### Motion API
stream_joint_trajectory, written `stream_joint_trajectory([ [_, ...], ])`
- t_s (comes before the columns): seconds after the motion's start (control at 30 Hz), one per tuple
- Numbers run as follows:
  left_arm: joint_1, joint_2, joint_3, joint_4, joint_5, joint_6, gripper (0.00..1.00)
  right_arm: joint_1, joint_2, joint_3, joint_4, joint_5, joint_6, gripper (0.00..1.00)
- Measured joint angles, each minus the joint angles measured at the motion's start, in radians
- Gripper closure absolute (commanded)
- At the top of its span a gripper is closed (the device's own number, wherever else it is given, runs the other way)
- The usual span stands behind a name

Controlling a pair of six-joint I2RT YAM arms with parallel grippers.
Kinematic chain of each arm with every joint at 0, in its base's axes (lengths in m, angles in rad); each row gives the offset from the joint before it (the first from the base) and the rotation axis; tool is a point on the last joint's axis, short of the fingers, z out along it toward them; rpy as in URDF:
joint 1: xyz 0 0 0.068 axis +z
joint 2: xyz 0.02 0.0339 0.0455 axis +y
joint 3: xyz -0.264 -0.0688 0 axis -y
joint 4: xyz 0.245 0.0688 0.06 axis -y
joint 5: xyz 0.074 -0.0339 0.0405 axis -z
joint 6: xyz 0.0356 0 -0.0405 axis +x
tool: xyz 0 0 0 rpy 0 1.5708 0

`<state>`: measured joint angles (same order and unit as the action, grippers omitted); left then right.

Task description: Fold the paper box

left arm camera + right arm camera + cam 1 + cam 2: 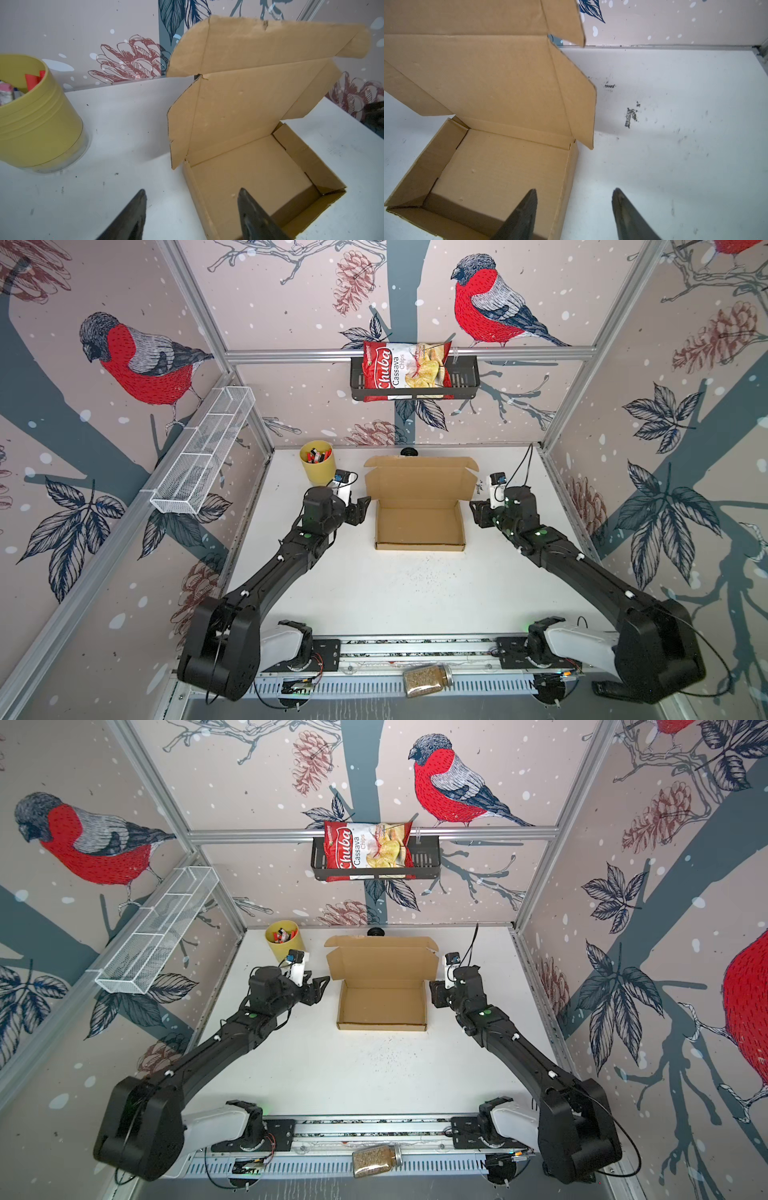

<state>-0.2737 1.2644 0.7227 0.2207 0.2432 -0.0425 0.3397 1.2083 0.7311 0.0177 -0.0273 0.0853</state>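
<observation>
At the far-left corner of the white table [374, 597] stands a yellow cup [318, 464] holding small items. Next comes my left gripper [191, 192], released and empty, jaws apart, with one finger over the table and the other over the inside of the paper box [419, 526]. That box sits mid-table, nearer the back, its tray formed and its lid raised at the rear with the side flaps spread. Just beside its right wall hangs my right gripper [575, 189], likewise released, gripping nothing, one finger over the tray
</observation>
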Motion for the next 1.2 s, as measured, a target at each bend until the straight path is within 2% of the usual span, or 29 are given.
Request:
stream_joint_trajectory([
  [0.13,0.019,0.083,0.087,-0.028,0.024,0.066,0.31,-0.053,0.097,0.1,0.041,-0.062,-0.066,0.39],
  [0.37,0.034,0.173,0.167,-0.013,0.1,0.18,0.32,-0.064,0.217,0.188,0.053,-0.198,-0.166,0.39],
  [0.53,0.08,0.244,0.206,-0.007,0.183,0.208,0.36,-0.08,0.248,0.208,0.055,-0.233,-0.199,0.39],
  [0.77,0.082,0.304,0.248,0.014,0.282,0.226,0.39,-0.086,0.311,0.247,0.055,-0.3,-0.248,0.44],
  [0.9,0.082,0.349,0.285,0.005,0.315,0.242,0.45,-0.087,0.322,0.257,0.055,-0.333,-0.266,0.49],
  [1.1,0.082,0.378,0.32,0.004,0.349,0.251,0.62,-0.086,0.323,0.263,0.055,-0.358,-0.27,0.63],
  [1.2,0.082,0.379,0.321,0.005,0.365,0.251,0.67,-0.085,0.319,0.26,0.054,-0.361,-0.269,0.68],
])
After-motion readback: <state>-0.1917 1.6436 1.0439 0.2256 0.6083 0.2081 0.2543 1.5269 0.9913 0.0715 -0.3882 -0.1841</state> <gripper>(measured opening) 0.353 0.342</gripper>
